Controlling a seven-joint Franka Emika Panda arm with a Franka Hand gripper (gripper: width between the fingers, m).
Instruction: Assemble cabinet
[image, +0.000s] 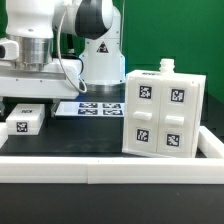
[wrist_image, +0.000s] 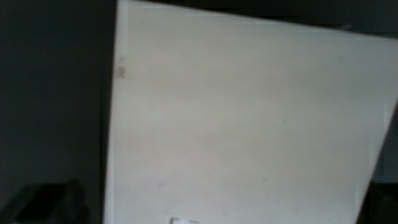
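Note:
The cabinet is a large white box with square tags on its front. It stands on the black table at the exterior view's right. My gripper hangs at the exterior view's left, just above and behind a small flat white tagged block. In the wrist view that white block fills most of the picture. One dark finger shows beside its edge with a gap between them. The jaws stand wide apart and hold nothing.
The marker board lies flat on the table between the arm's base and the cabinet. A long white rail runs along the table's front edge and up the right side. The arm's white base stands behind.

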